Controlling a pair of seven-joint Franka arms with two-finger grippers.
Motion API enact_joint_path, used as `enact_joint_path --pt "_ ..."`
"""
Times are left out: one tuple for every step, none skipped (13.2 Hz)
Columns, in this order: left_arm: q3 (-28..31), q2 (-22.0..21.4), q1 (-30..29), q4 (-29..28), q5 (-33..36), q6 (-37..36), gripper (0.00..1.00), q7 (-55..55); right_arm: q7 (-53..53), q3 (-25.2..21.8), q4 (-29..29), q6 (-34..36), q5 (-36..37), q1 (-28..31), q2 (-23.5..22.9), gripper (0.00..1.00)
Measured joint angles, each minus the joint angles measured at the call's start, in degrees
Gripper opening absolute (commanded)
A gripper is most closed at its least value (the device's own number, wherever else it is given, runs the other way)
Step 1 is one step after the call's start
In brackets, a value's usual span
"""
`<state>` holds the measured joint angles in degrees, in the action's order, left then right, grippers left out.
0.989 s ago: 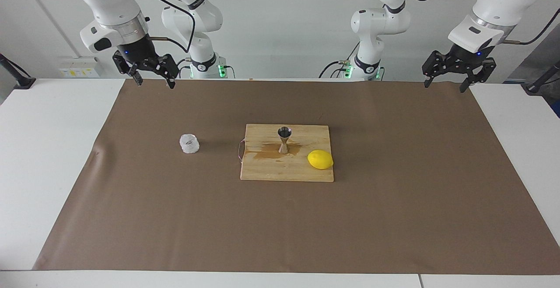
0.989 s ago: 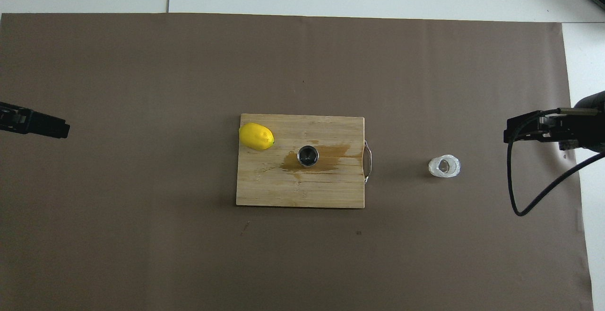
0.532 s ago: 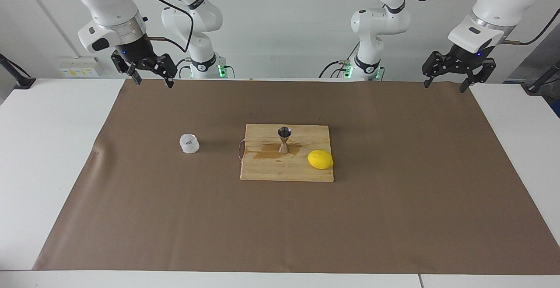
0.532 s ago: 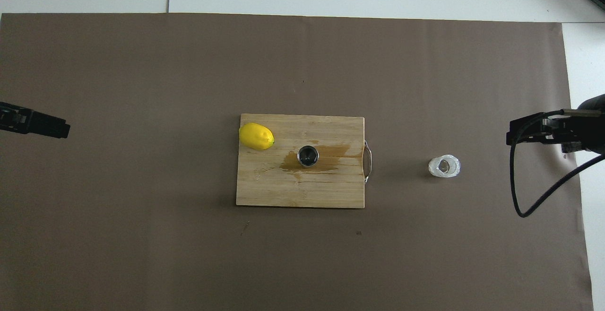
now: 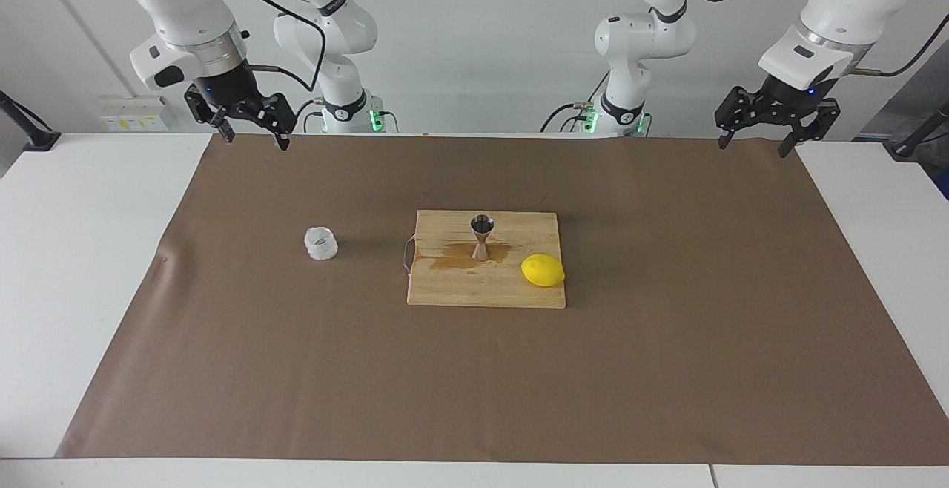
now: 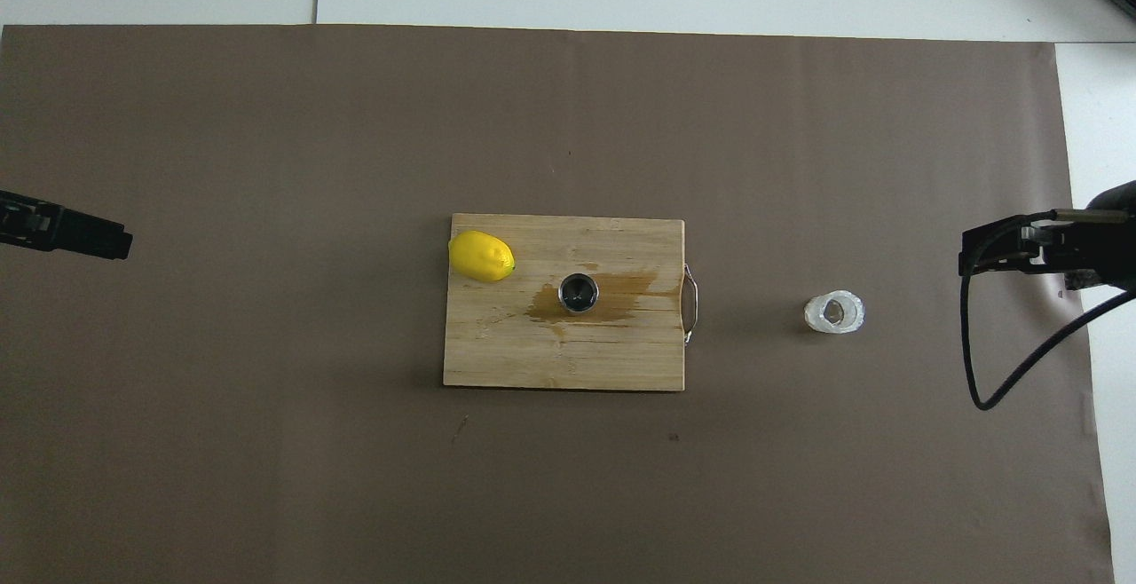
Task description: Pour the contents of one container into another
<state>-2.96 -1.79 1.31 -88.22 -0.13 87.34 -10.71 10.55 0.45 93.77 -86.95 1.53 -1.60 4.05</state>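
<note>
Cup (image 5: 321,243) upright on mat, jigger (image 5: 481,236) upright on wet board; left tool (image 5: 755,137) and right tool (image 5: 253,132) raised, fingers apart, empty.

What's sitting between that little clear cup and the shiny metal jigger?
Only bare brown mat and cutting board, with its wire handle, between clear cup and jigger, plainest overhead.

Bare mat (image 5: 667,369) surrounds the cup (image 5: 321,243); lemon (image 5: 543,271) flanks the jigger (image 5: 481,236).
</note>
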Motion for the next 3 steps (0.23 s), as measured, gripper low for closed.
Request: enact_joint_path --pt "0.0 0.0 0.0 0.0 0.0 0.0 1.0 0.0 0.0 0.0 0.0 0.4 0.0 -0.3 0.1 1.0" --pt "0.0 0.0 0.0 0.0 0.0 0.0 1.0 0.0 0.0 0.1 0.0 0.6 0.0 -0.4 0.1 1.0" --pt "0.0 0.0 0.0 0.0 0.0 0.0 1.0 0.0 0.0 0.1 0.0 0.7 0.0 -0.4 0.1 1.0"
